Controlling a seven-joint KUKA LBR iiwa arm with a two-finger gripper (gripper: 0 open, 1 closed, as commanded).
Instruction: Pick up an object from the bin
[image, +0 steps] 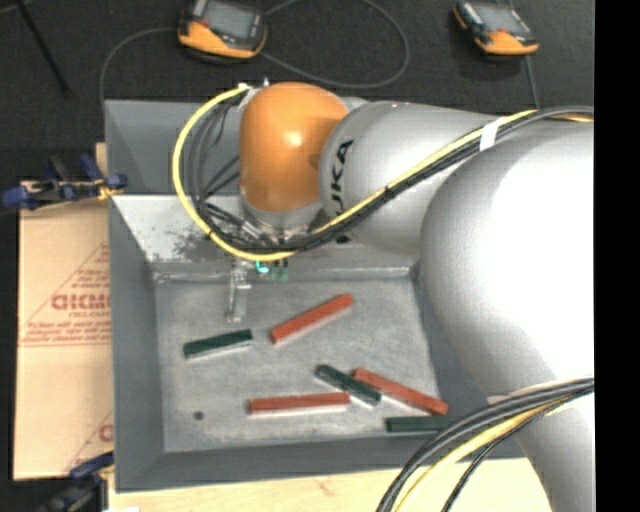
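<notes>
Grey bin (135, 330): gripper (240, 300) near back wall, just behind green bar (218, 345); apart or together, can't tell. Arm (400, 170) reads "KUKA".

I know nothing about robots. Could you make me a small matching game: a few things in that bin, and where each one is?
Things:
1 gripper
2 slanted red bar
3 level red bar
4 lone green bar

Places:
A left floor, just in front of the gripper
B towards the front wall of the bin
C by the back wall, left side
D mid-floor

Pairs: 1-C, 2-D, 3-B, 4-A
</notes>
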